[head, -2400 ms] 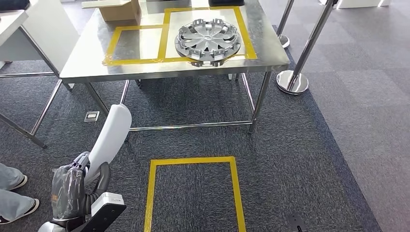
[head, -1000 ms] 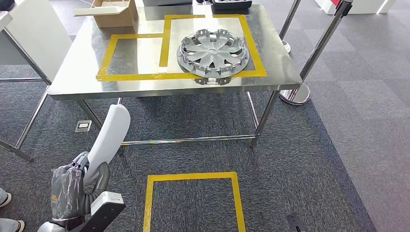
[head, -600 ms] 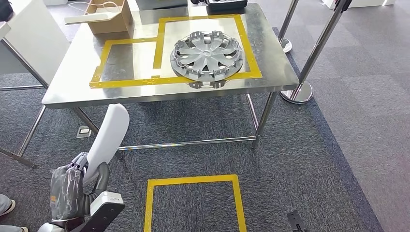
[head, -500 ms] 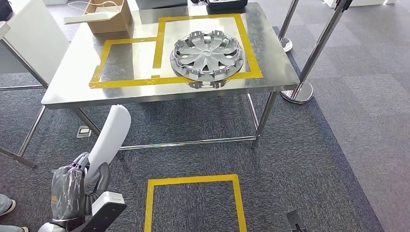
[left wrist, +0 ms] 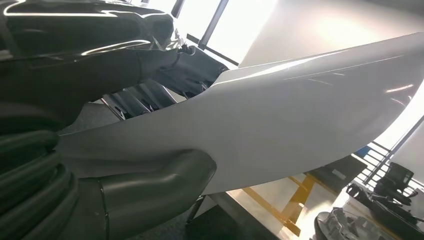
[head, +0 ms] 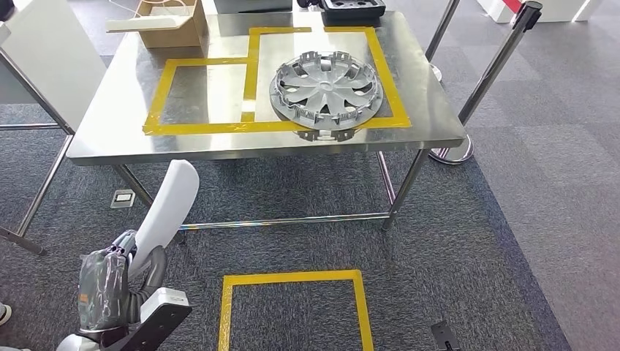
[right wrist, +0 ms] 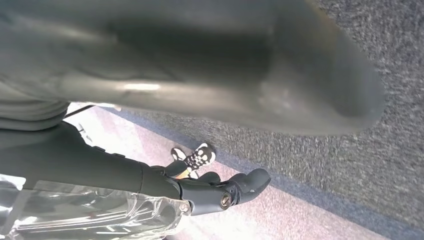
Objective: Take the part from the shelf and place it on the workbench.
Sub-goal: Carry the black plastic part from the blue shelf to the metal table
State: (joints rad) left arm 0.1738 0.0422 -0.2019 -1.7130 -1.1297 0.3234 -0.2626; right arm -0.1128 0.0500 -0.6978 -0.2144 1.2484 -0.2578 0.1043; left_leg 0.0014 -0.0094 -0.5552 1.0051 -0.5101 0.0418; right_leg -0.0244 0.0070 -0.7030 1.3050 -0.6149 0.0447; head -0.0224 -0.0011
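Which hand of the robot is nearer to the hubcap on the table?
Probably left. The left hand hangs below the table's front edge, holding a white part, well short of the hubcap. The right hand hangs over carpet.

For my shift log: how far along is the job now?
Fetching looks done: the left hand holds the white part. The robot faces the workbench, where a wheel cover already lies. Left: stepping closer and setting the part on the bench.
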